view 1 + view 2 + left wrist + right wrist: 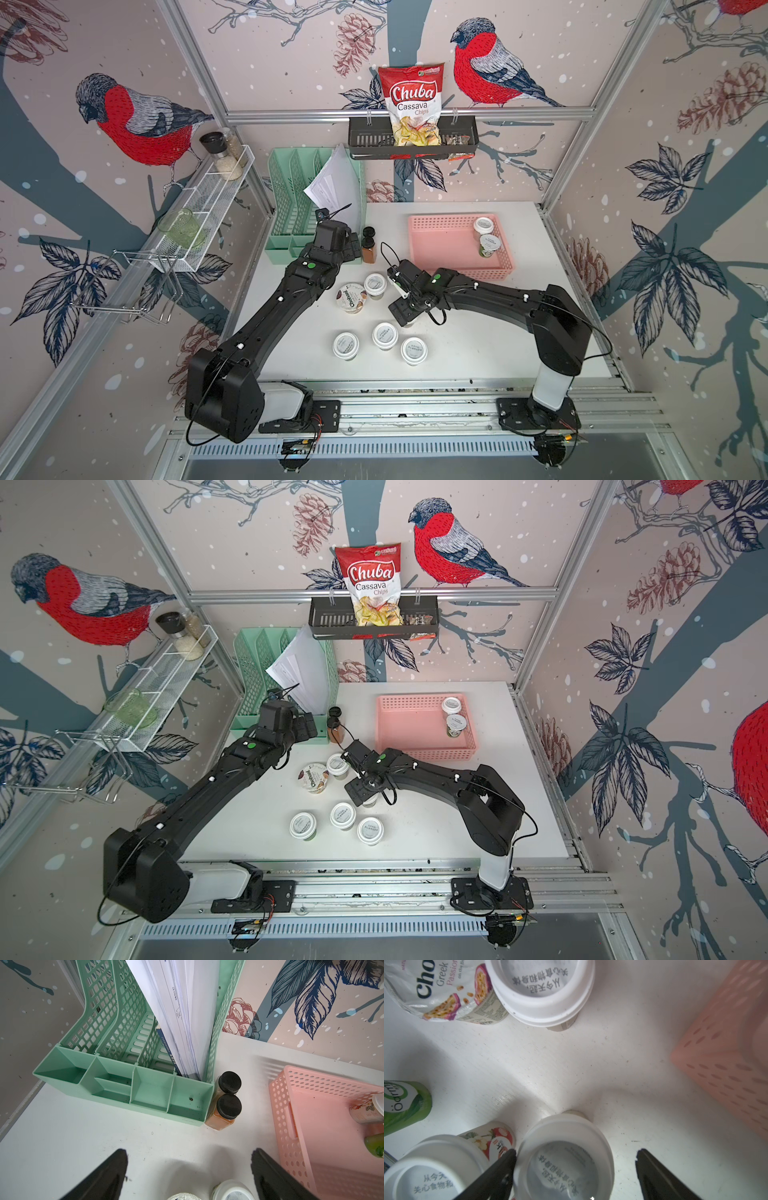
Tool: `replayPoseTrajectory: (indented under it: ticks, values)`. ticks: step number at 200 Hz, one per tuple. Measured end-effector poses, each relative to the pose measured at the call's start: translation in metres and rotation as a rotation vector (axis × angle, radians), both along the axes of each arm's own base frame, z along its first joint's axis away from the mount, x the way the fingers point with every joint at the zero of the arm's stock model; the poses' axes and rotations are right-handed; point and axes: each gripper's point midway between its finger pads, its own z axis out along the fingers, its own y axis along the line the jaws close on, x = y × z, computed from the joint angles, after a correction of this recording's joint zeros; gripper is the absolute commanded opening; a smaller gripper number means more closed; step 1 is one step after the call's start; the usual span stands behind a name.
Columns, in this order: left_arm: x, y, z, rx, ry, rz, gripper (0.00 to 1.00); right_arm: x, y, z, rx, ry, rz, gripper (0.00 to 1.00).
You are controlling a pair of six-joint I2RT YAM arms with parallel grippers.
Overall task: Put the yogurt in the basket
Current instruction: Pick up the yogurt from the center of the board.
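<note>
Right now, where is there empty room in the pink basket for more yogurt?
The pink basket is bare from the wall nearest the spice bottles across to two yogurt jars by the opposite wall. Crowded: the table around the Chobani cup.

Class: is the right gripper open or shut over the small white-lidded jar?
Open. The right gripper straddles the small white-lidded jar; white table shows between it and one finger.

The chip bag (411, 104) reads "Chuba Cassava Chips"; the yogurt cup (431, 991) shows "Greek", probably "Passion".
</note>
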Motion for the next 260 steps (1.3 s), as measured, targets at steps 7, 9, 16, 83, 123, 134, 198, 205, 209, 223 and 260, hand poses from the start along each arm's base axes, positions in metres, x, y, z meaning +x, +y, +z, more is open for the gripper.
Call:
replayPoseTrajectory:
  ticks: [7, 9, 16, 83, 123, 134, 198, 205, 209, 223, 260]
  values:
    - [0.000, 0.000, 0.000, 0.000, 0.000, 0.000, 0.96, 0.001, -0.001, 0.001, -0.002, -0.004, -0.003, 0.91]
    - [0.000, 0.000, 0.000, 0.000, 0.000, 0.000, 0.96, 0.001, -0.001, 0.001, -0.003, -0.004, -0.004, 0.91]
    - [0.000, 0.000, 0.000, 0.000, 0.000, 0.000, 0.96, 0.003, -0.003, 0.002, -0.004, -0.006, -0.009, 0.91]
    - [0.000, 0.000, 0.000, -0.002, -0.002, -0.002, 0.96, 0.006, -0.004, 0.018, 0.005, -0.035, -0.018, 0.94]
    - [-0.001, 0.000, 0.001, -0.004, -0.006, -0.003, 0.96, 0.002, -0.001, 0.019, 0.009, -0.035, -0.009, 0.96]
    - [-0.001, 0.000, 0.001, -0.005, -0.006, -0.003, 0.96, 0.001, -0.003, 0.015, 0.002, -0.032, -0.010, 0.97]
    - [-0.001, -0.001, 0.002, -0.005, -0.007, -0.004, 0.96, -0.002, -0.009, -0.002, -0.034, -0.007, -0.014, 0.99]
    - [-0.001, -0.001, 0.002, -0.004, -0.007, -0.005, 0.96, -0.002, -0.009, -0.004, -0.038, -0.005, -0.014, 0.99]
    - [-0.001, -0.001, 0.002, -0.004, -0.007, -0.005, 0.96, -0.002, -0.010, -0.005, -0.040, -0.003, -0.014, 0.98]
    - [-0.001, -0.001, 0.002, -0.004, -0.007, -0.004, 0.96, -0.002, -0.009, -0.008, -0.042, -0.002, -0.014, 0.97]
    - [-0.001, -0.001, 0.002, -0.004, -0.007, -0.004, 0.96, 0.000, -0.008, -0.014, -0.049, 0.002, -0.016, 0.93]
